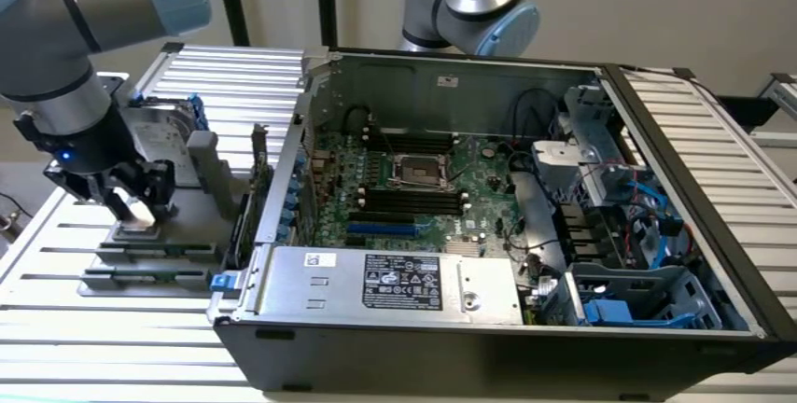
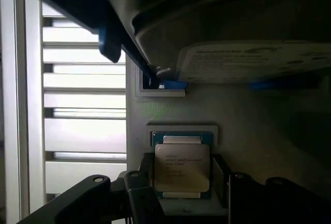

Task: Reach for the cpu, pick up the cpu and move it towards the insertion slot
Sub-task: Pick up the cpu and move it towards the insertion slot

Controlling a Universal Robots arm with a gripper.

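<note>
**Gripper down on the cpu, slot well apart**

And here's the arm, bent low over the slatted table point(image 1: 75, 328), with the gripper point(image 1: 133, 209) pointing straight down onto the grey holder plate point(image 1: 112, 277). From the wrist view the cpu point(image 2: 182, 168) is right between the 2 fingers point(image 2: 223, 188), silver-grey top facing up and printed text showing. The jaws are pressed in against its 2 opposite edges, pinching the chip. It sits level inside its white-rimmed nest on the plate, not lifted.

Just beyond the gripper on the same plate stands the hard drive point(image 2: 248, 58), upright, its white label facing the camera and blue frame pieces at its foot. It is near the gripper but not touching it.

Now look away from the gripper, toward the exterior view's right: the open computer case point(image 1: 498, 356) lies on the table just beside the plate. Inside it is the green motherboard point(image 1: 480, 165), and on that the insertion slot point(image 1: 421, 171), a square with a shiny metal frame and a dark centre. It is well apart from the gripper, with the case wall between them. Long black memory slots point(image 1: 412, 202) run on the near and far sides of the slot, and the silver power supply point(image 1: 398, 282) sits at the case's near edge
</note>
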